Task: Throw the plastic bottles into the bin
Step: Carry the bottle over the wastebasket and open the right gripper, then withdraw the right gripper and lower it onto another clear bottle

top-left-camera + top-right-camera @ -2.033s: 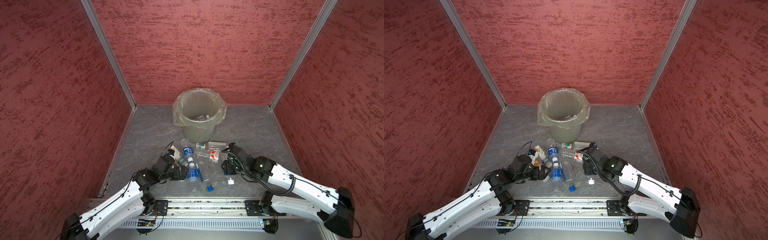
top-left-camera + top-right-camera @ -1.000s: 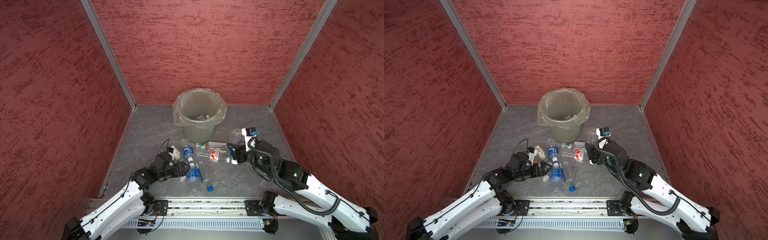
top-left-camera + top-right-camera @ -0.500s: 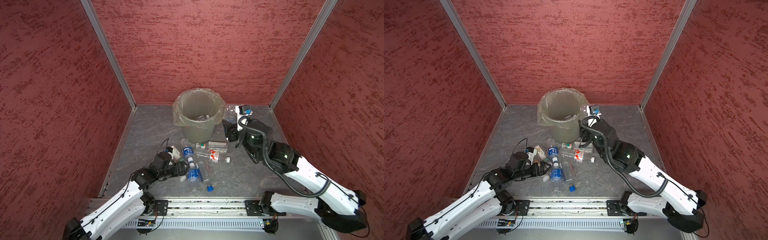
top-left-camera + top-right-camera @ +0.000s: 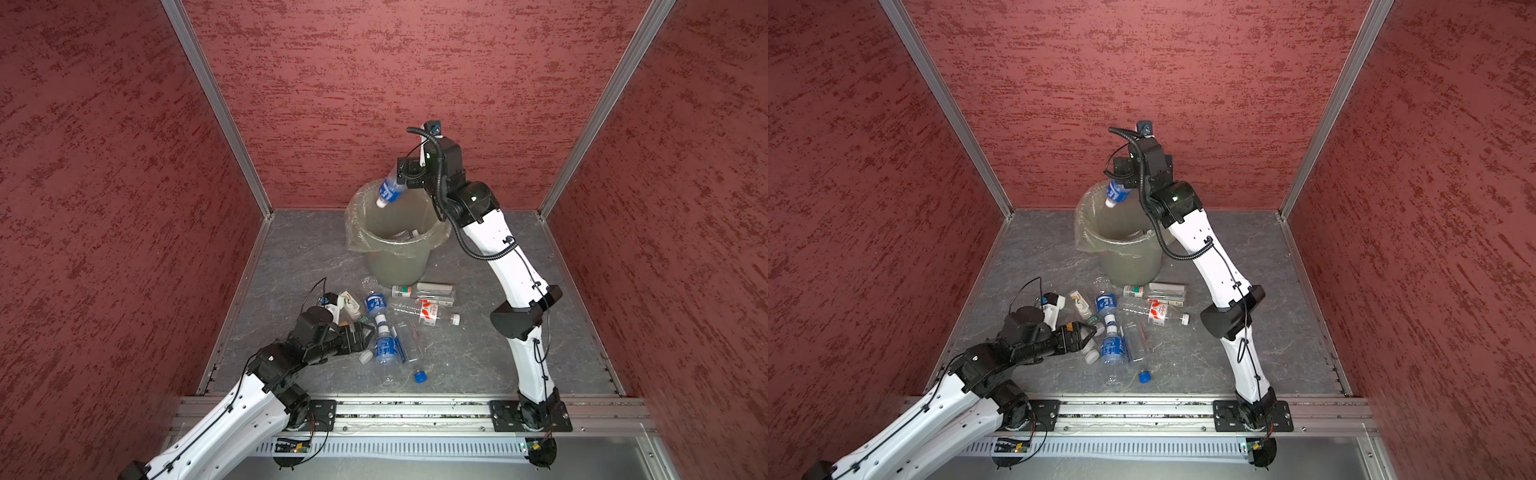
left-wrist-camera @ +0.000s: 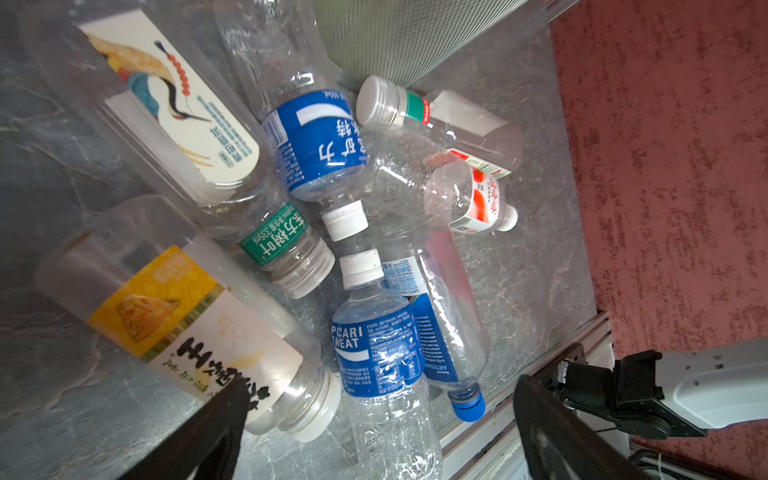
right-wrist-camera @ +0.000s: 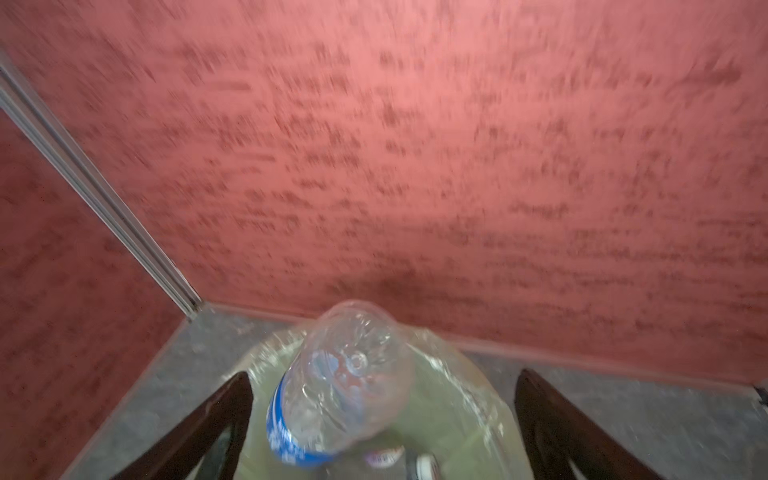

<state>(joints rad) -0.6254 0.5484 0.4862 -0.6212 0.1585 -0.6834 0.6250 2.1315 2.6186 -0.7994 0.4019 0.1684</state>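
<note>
Right arm raised high, elbow bent; right gripper point(image 6: 382, 376) poised over round grey-green bin point(image 4: 395, 266), fingers spread wide, nothing clamped. One clear crinkled bottle point(image 4: 388, 192), blue label, seen cap-down between fingers, above bin mouth. Left arm held low; left gripper point(image 5: 380, 384) spread wide, empty, beside about nine floor bottles point(image 4: 428, 311).

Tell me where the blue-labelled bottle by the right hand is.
In both top views the blue-labelled bottle hangs cap-down over the mouth of the bin, right at the right hand; the right wrist view shows it between the spread fingers.
</note>
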